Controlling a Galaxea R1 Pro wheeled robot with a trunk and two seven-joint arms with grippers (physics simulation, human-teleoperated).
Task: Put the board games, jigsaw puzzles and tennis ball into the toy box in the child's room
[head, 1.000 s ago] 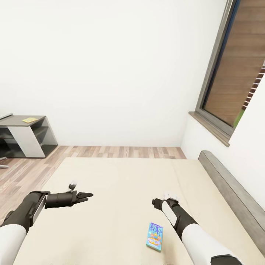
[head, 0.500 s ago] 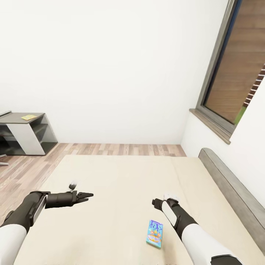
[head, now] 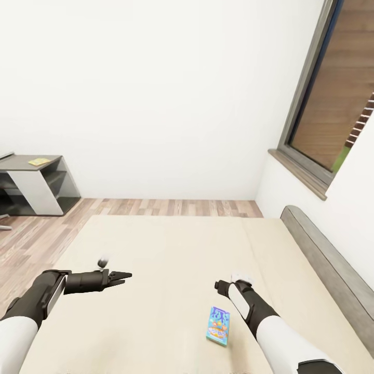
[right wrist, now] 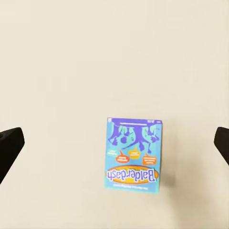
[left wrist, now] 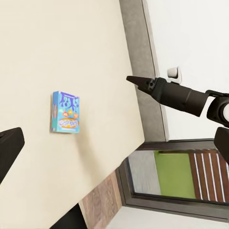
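Nearest you, the board game [head: 218, 325] lies flat on the bed [head: 166, 249] at about 5 o'clock, just beside your right forearm. Your right gripper [head: 221, 285] hangs above the game, fingers spread wide. Your left gripper [head: 122, 275], at 9 o'clock, holds nothing, its fingers parted. Far off at 10 o'clock stands a grey desk [head: 36, 184].

Bedroom in a home, wide beige bed [head: 171, 259] underfoot, grey headboard [head: 332, 270] at 3 o'clock, window [head: 337, 98] at 1, wood floor [head: 171, 206], grey shelf unit [head: 36, 184] at 10
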